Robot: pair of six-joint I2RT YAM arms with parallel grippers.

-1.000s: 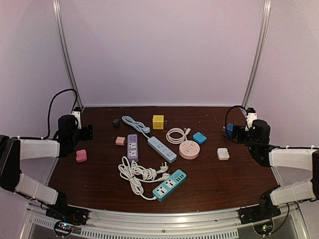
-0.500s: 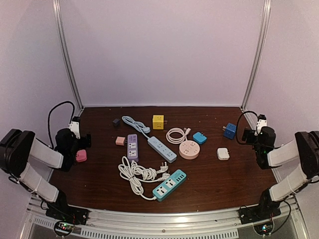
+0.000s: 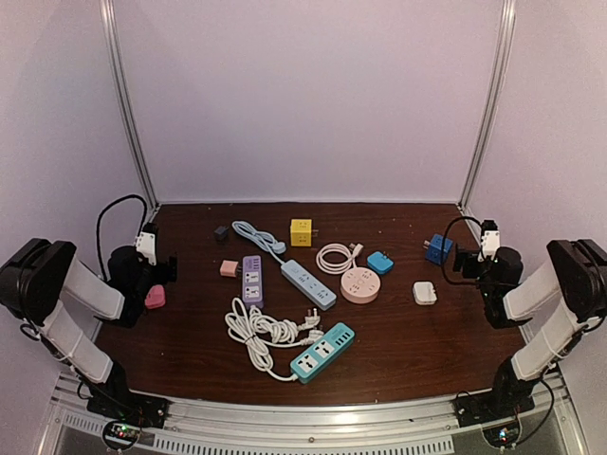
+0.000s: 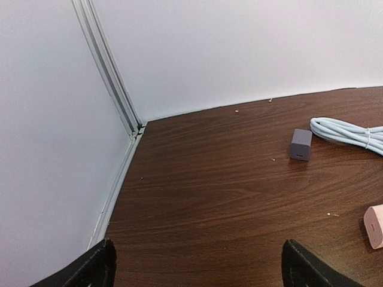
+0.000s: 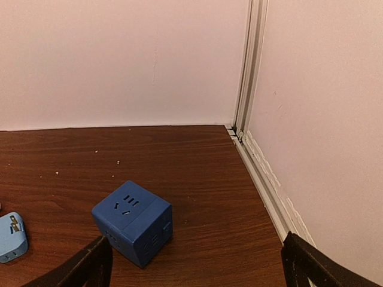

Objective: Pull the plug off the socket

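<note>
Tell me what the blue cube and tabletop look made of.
Blue cube: probably hard plastic, matte; even colour, moulded slots, rounded edges. Tabletop: wood or wood-look laminate, I cannot tell which; dark brown grain, faint sheen.

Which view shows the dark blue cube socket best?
Right wrist: the dark blue cube socket sits close, its slots readable. The top view shows it only as a small blue block at far right. The left wrist view misses it.
</note>
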